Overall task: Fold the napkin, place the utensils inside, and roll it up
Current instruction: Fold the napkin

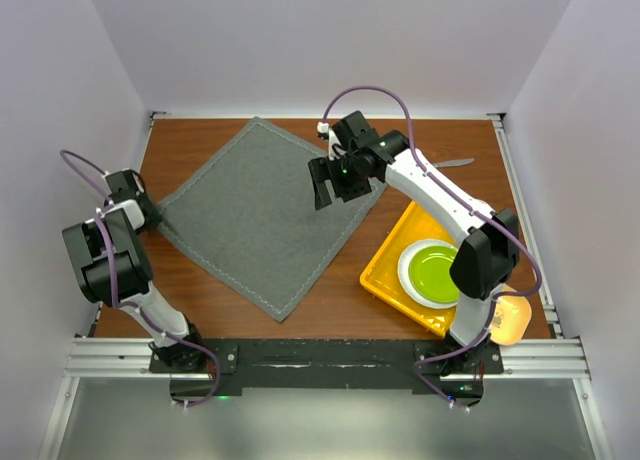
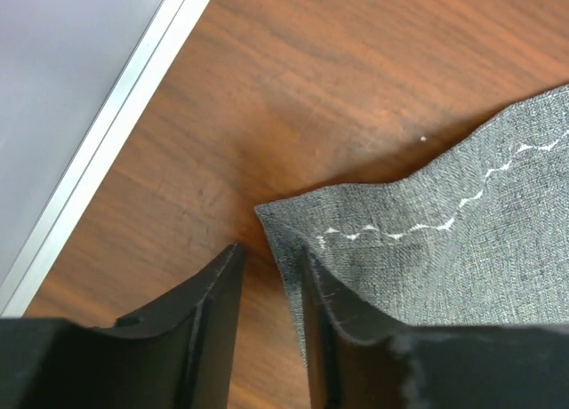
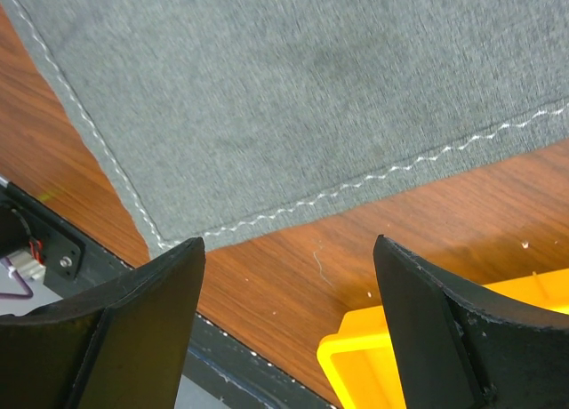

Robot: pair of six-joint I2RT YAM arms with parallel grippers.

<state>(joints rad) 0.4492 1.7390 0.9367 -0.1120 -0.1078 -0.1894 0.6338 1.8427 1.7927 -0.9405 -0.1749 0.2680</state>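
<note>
- Grey napkin (image 1: 255,215) lies spread flat on your wooden table (image 1: 210,305). It is turned like a diamond, with one corner toward each arm, and a pale stitched line follows its edge.
- Your left gripper (image 2: 269,260) is down at the napkin's left corner. From the left wrist you see that corner raised a little off the wood. Its edge runs into the narrow gap between the jaws and lies against the inner face of one finger (image 2: 347,329).
- Bare wood shows between the cloth and the other finger, so those jaws stand slightly apart and have no pinch on the fabric.
- Your right gripper (image 3: 286,245) hangs over the right corner of the napkin, jaws spread wide and nothing between them. From the right wrist you look down on the cloth. A stitched corner shows near one finger and a strip of table lies below it.
- One slim silvery utensil (image 1: 455,163) lies on the table to the right of the right arm, well apart from the napkin and partly hidden by the arm.
- You have a yellow tray (image 1: 385,270) on the right side, near the napkin's lower right edge but not touching it. A green plate (image 1: 435,272) with a white rim sits in it, and the right arm crosses above.
- A pale yellow squarish dish lies just beside the tray near the right arm's base, partly hidden.
</note>
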